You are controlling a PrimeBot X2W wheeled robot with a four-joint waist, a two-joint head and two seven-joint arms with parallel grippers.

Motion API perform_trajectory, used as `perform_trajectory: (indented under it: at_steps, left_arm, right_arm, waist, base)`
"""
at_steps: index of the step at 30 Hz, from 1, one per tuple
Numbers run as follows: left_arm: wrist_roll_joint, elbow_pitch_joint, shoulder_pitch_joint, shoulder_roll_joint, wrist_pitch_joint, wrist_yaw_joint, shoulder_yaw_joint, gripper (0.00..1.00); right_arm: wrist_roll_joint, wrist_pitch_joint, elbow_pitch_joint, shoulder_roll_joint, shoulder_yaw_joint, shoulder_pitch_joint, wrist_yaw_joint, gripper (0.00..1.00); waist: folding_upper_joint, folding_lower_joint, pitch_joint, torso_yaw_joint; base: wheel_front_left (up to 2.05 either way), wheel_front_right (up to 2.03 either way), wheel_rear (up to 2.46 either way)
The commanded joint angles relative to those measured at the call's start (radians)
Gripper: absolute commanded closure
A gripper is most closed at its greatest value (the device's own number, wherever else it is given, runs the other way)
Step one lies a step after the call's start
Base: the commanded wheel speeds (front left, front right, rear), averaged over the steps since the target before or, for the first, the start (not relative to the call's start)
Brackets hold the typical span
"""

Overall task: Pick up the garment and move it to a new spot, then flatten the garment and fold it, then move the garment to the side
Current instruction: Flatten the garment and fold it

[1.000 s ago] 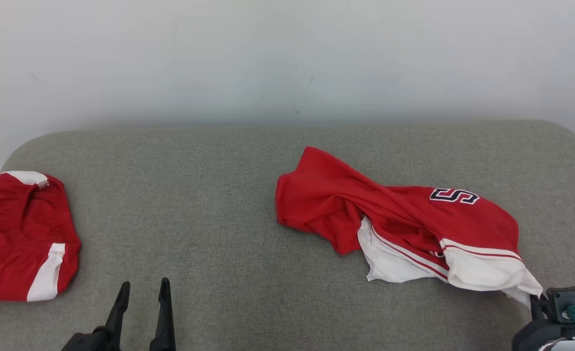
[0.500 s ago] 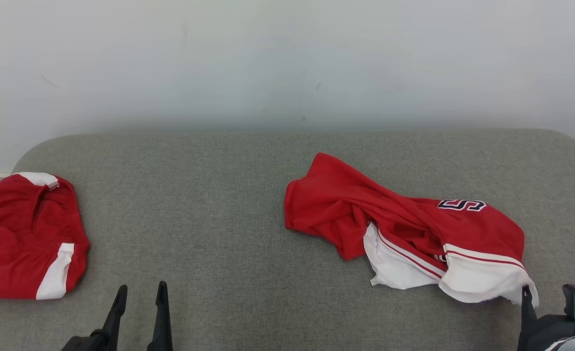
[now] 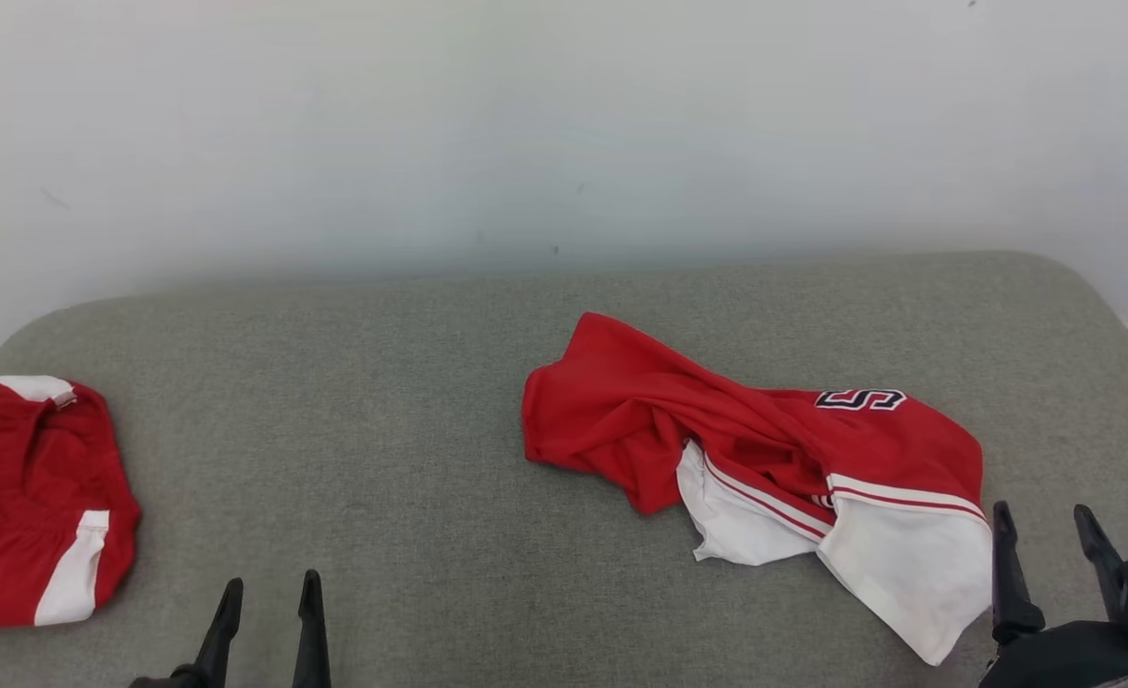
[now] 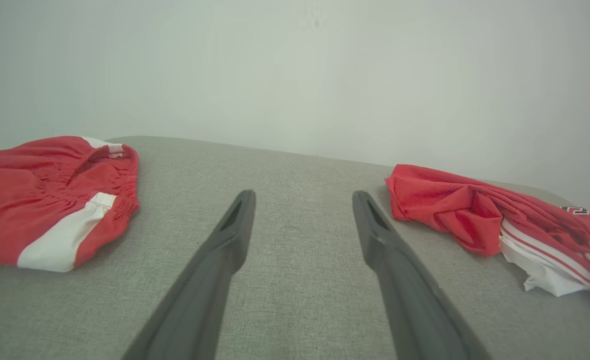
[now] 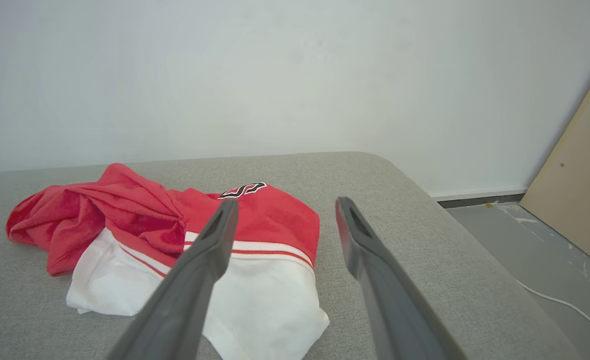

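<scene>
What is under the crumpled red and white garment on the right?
The garment lies directly on the grey padded surface, which shows all around it. Its bunched folds hide the patch beneath, so anything tucked there cannot be seen.

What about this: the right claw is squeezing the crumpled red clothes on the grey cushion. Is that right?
No. The right claw is open, squeezing nothing, beside the crumpled red clothes on the grey cushion. The right wrist view shows its fingers spread.
</scene>
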Motion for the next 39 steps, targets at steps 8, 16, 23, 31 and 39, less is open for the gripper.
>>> perform_trajectory:
  at_steps: [8,16,23,31,39]
  left_arm:
    - [-0.010,0.052,-0.125,0.011,0.088,-0.021,-0.032,0.00]
    - [-0.081,0.237,-0.477,-0.013,0.292,-0.040,-0.030,0.00]
    - [-0.091,0.442,-0.746,-0.007,0.425,-0.031,-0.030,0.00]
    - [-0.050,0.634,-0.965,0.005,0.479,-0.027,-0.074,0.00]
    - [-0.025,0.785,-1.086,0.028,0.531,-0.043,-0.110,0.00]
  right_arm:
    - [0.039,-0.081,0.081,0.001,0.088,0.013,-0.002,0.00]
    - [0.070,-0.113,0.103,0.002,0.179,-0.058,-0.002,0.00]
    - [0.104,-0.156,0.122,0.001,0.282,-0.135,-0.002,0.00]
    - [0.120,-0.230,0.141,0.001,0.391,-0.201,-0.002,0.00]
    - [0.103,-0.279,0.131,0.002,0.452,-0.239,-0.002,0.00]
  waist:
    - [0.0000,0.0001,0.037,-0.075]
    - [0.0000,0.0001,0.174,-0.166]
    - [0.0000,0.0001,0.302,-0.267]
    - [0.0000,0.0001,0.419,-0.345]
    - [0.0000,0.0001,0.483,-0.389]
  base:
    - [0.00,0.00,0.00]
    - [0.00,0.00,0.00]
    - [0.00,0.00,0.00]
    - [0.00,0.00,0.00]
    - [0.00,0.00,0.00]
